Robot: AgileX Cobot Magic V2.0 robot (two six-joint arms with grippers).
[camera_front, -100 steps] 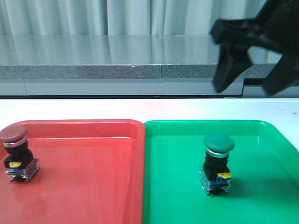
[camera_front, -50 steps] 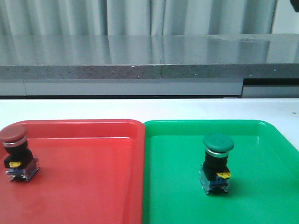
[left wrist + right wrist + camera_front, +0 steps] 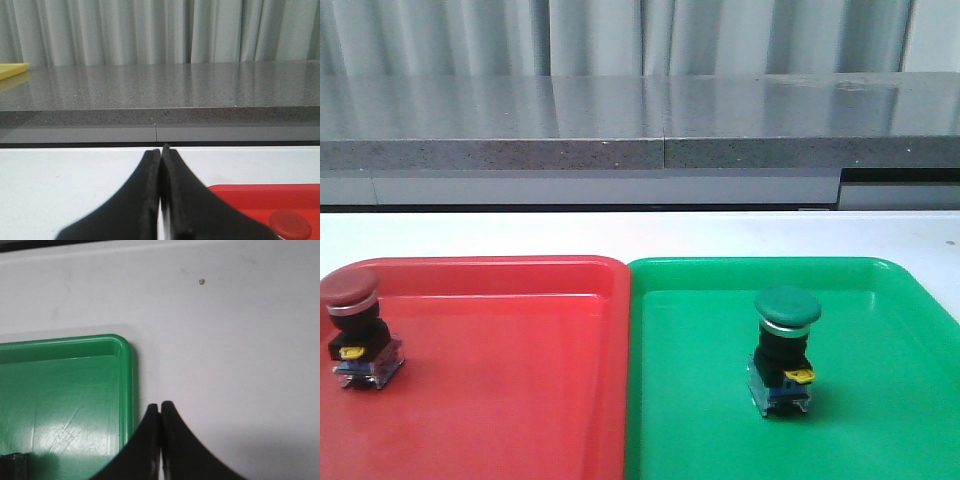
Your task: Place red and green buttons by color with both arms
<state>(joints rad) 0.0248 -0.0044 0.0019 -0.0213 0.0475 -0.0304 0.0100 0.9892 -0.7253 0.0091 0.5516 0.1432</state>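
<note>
We see the red button (image 3: 356,325) upright at the red tray's (image 3: 500,400) left edge, the green button (image 3: 784,348) upright mid green tray (image 3: 880,400) (trays touching). Left gripper (image 3: 161,156) and right gripper (image 3: 160,410) have fingers pressed together, empty.

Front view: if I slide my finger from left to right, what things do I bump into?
red button → red tray → green tray → green button

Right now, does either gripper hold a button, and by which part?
Nothing is held. The left gripper and right gripper are both shut on nothing.
</note>
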